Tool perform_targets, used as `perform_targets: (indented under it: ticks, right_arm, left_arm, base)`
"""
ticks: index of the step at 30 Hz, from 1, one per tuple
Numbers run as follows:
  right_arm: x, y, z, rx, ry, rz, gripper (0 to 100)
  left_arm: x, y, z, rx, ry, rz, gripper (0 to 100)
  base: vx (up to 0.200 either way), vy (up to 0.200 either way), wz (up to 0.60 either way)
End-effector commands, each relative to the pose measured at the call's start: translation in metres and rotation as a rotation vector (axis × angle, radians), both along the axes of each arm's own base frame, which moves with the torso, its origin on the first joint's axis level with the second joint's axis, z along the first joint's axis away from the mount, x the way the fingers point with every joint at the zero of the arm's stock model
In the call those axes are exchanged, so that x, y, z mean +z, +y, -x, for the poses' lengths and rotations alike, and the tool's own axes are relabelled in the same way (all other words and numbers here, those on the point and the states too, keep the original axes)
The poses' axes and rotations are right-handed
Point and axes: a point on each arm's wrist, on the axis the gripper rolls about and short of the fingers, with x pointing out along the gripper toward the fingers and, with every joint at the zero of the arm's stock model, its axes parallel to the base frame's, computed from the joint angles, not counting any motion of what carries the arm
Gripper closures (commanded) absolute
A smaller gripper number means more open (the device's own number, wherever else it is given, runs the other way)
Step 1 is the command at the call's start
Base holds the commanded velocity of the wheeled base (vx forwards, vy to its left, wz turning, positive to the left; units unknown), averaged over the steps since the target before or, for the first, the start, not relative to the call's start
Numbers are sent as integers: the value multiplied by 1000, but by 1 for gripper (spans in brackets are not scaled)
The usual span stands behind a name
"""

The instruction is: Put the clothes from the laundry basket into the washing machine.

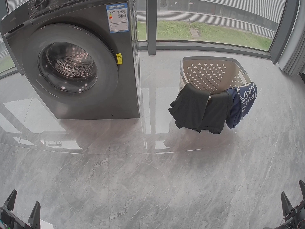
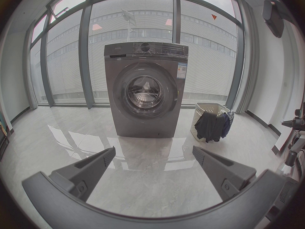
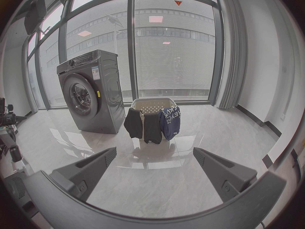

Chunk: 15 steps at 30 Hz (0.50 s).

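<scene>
Glossy grey marble-pattern tiled floor runs to floor-to-ceiling windows. A grey front-loading washing machine stands at left and a cream star-perforated plastic laundry basket at right, with a strip of floor between them. Two black garments and a navy printed garment drape over the basket's near rim. The left pincer and right pincer are both released, grasping nothing, well short of the basket.

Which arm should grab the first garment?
Right, likely. The laundry basket with draped clothes stands on that side, facing the open right gripper; left gripper faces the washing machine.
</scene>
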Motion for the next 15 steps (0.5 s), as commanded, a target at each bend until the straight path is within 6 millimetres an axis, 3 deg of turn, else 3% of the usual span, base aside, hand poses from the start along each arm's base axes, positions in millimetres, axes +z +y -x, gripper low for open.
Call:
perform_targets:
  ticks: [1, 15]
  right_arm:
    - [-5, 0, 0, 1, 3, 0, 0]
    - [-5, 0, 0, 1, 3, 0, 0]
  left_arm:
    - [-5, 0, -1, 1, 8, 1, 0]
    - [-5, 0, -1, 1, 8, 1, 0]
  base:
    - [0, -200, 0]
    - [0, -200, 0]
